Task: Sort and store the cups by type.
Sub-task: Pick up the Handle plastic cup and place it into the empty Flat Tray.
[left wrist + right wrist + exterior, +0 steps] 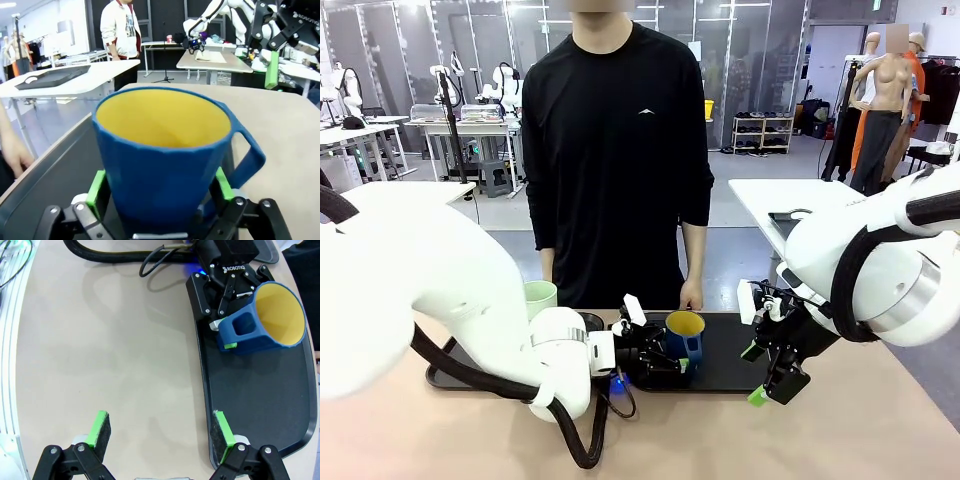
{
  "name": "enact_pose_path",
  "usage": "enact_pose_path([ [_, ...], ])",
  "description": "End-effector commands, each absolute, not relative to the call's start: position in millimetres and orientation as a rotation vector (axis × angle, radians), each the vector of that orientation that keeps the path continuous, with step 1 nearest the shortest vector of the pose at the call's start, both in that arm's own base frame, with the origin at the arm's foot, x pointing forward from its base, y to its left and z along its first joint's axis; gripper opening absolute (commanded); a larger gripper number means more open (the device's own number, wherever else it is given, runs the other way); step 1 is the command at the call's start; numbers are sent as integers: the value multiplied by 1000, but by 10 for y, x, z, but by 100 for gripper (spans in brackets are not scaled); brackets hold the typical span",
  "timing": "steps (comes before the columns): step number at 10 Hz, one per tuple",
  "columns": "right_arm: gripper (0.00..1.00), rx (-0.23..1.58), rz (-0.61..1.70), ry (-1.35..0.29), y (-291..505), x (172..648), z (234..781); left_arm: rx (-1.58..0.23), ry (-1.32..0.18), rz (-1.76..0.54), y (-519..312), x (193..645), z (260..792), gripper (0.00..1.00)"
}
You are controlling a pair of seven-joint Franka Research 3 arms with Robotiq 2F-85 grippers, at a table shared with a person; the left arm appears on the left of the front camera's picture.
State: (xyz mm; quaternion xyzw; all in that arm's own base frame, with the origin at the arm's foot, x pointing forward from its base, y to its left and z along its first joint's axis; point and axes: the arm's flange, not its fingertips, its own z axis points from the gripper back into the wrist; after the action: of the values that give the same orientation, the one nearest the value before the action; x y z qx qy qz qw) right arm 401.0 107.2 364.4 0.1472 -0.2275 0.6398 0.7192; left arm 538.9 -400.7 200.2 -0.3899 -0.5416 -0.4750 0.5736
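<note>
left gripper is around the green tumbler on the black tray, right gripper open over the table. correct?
Not quite. The left gripper is around the blue mug, not the green tumbler; the left wrist view shows its fingers on either side of the mug, which stands on the black tray. The right gripper is open over the table, as you said.

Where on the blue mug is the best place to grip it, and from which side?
Grip the blue mug low across its body, one pad on each side. It stands upright on the tray, handle off to one side, so the left gripper comes in level, jaws clear of the handle.
</note>
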Motion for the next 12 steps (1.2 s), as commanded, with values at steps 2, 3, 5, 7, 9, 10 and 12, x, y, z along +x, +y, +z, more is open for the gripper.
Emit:
enact_pose_path([
  [2,100,318,1399,-508,1082,3981,3622,-901,-1267,-1109,-3984,5351,1967,100],
  [3,100,318,1399,-508,1082,3981,3622,-902,-1270,-1097,-3971,5311,1966,100],
  [5,100,318,1399,-508,1082,3981,3622,-882,-1257,-1104,-3933,5205,2001,100],
  [7,100,318,1399,-508,1082,3981,3622,-842,-1266,-1098,-3861,5114,2043,100],
  [9,100,318,1399,-508,1082,3981,3622,-817,-1262,-1094,-3792,5035,2071,100],
  [10,100,318,1399,-508,1082,3981,3622,-772,-1266,-1092,-3726,4989,2092,100],
  [12,100,318,1399,-508,1082,3981,3622,-787,-1262,-1075,-3646,4932,2082,100],
])
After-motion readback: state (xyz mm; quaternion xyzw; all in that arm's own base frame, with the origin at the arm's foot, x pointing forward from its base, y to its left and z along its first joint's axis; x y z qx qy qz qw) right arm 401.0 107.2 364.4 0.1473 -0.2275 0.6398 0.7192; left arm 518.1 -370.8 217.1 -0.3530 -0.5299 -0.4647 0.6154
